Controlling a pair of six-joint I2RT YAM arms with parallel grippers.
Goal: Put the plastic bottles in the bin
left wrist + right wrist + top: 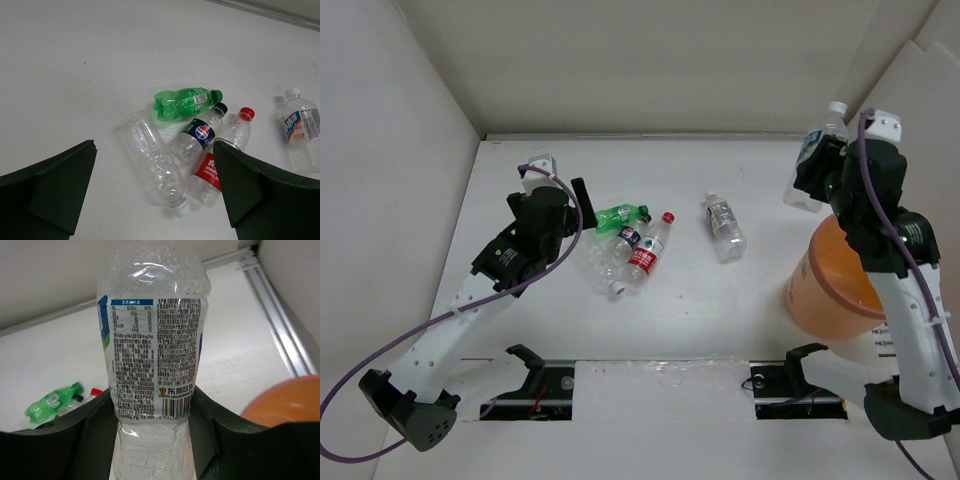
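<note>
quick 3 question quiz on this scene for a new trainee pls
1. True or false: the right gripper is shut on a pale-labelled bottle.
2. Counting the green bottle, how many bottles lie on the table? A three, B five, C seven.
3. Fill the gap: the left gripper hangs over the cluster with its jaws ___.

Key: 1 true; 2 B; 3 open.
</note>
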